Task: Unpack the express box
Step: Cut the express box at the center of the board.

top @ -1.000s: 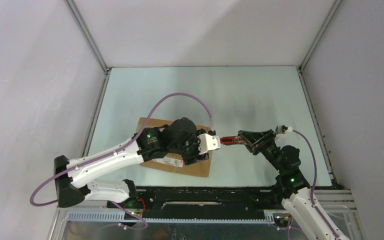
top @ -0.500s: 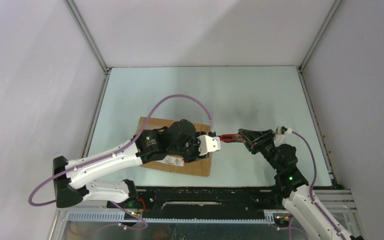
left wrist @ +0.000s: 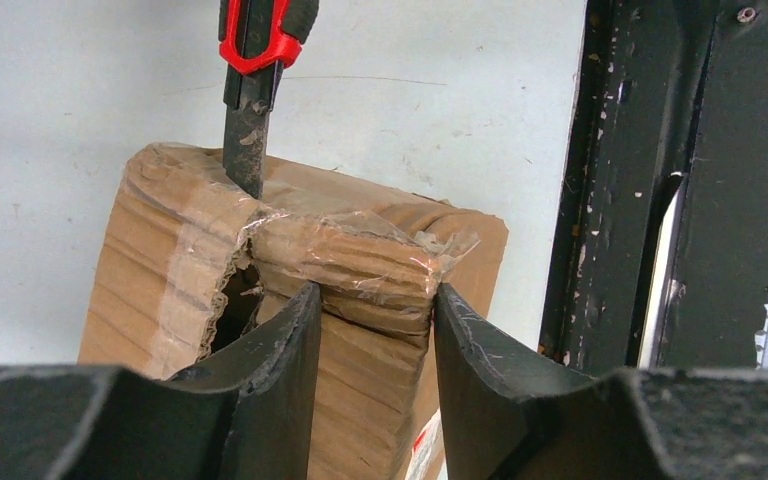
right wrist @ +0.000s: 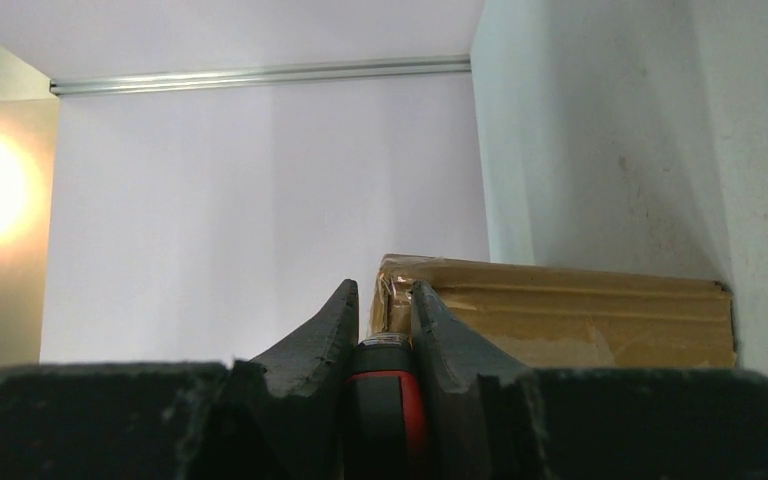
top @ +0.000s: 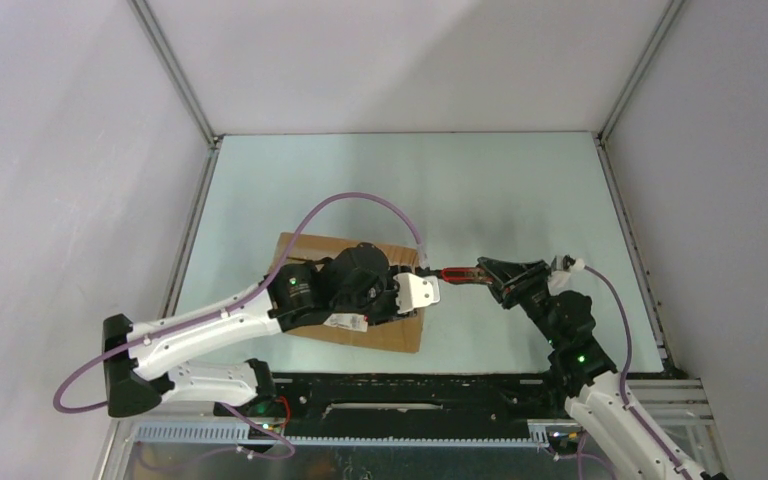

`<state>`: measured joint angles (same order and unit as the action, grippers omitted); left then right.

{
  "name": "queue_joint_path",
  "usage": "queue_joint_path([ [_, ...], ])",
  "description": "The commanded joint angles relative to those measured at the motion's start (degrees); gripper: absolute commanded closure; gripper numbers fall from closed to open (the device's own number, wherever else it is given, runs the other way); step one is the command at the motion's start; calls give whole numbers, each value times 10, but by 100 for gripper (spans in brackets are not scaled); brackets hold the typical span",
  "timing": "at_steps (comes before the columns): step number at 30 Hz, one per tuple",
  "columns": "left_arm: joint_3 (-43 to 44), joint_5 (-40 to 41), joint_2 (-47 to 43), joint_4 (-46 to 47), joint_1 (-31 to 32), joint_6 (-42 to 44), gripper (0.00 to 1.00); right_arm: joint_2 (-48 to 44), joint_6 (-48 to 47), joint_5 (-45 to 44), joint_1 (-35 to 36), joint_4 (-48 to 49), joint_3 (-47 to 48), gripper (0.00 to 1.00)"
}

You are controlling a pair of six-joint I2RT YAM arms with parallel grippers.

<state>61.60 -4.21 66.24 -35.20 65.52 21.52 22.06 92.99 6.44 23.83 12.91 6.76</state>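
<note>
Here, your right gripper [right wrist: 382, 292] clamps knife [left wrist: 252, 60], blade tip in tape [left wrist: 360, 235] just ahead; tape partly split, box [left wrist: 160, 270] partly cut open; left gripper [left wrist: 374, 295] half-open astride box end, grip unclear.

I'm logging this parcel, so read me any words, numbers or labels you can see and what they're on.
White printed label on the brown corrugated cardboard box: print too small and blurred to read.
Red-and-black utility knife: no lettering visible.
Nothing else carries text.

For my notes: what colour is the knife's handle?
The handle is red and black; left wrist view.
</note>
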Motion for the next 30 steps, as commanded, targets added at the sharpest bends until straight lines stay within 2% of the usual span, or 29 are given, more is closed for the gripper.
queue_joint_path([
  [1,-26,2,5,-20,3,0,86,-12,23,-9,5,38,1,100],
  [8,-27,6,2,-15,4,2,90,-26,25,-14,4,18,5,100],
  [12,-31,15,-2,-4,6,4,100,-1,32,-4,10,37,3,100],
  [19,-59,31,-19,51,20,34,100,28,20,-13,41,22,26,100],
  [24,-79,39,-11,77,29,55,100,43,48,-4,54,54,18,100],
  [30,-93,40,-3,113,34,62,100,63,40,-28,101,46,40,100],
])
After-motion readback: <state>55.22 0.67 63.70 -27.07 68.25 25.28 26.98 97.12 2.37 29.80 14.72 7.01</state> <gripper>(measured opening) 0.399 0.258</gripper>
